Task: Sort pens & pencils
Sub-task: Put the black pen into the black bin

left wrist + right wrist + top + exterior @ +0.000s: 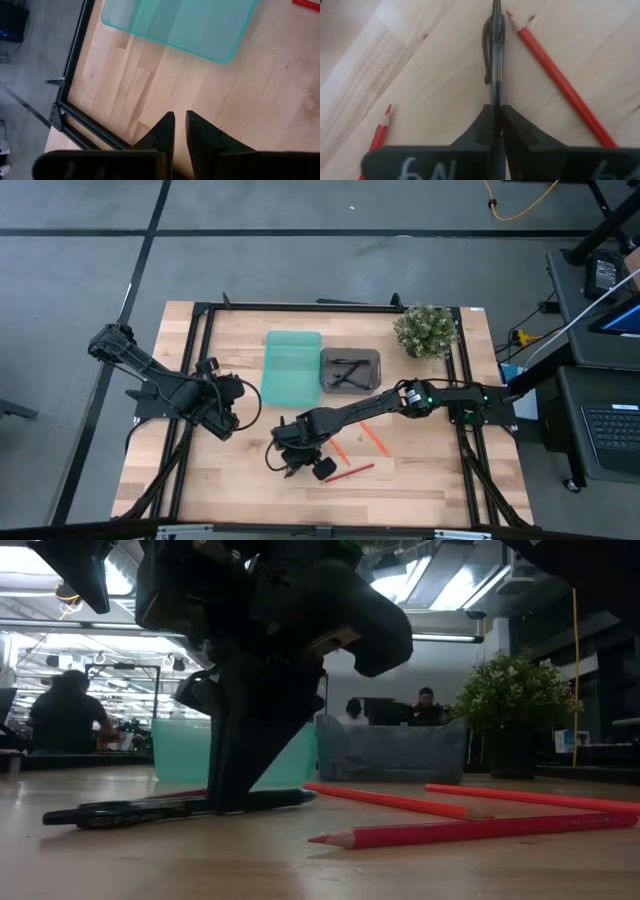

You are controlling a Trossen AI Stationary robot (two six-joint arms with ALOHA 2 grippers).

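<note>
Now the right gripper (496,120) is down on the table's front half, its fingers pinched around a black pen (494,60) that lies flat on the wood. From table height the pen (180,806) looks in contact with the surface, not lifted. Four red pencils lie close by: one (348,473) just beside the gripper, three more (375,439) toward the right. Behind them sit the teal tray (291,366), empty, and the grey tray (350,369), holding a few dark pens. This looks like the pickup stage; next the right gripper opens again, still low over the same spot, I'd judge. Off left, the left gripper (179,131) waits near the table edge, fingers nearly together, holding nothing.
</note>
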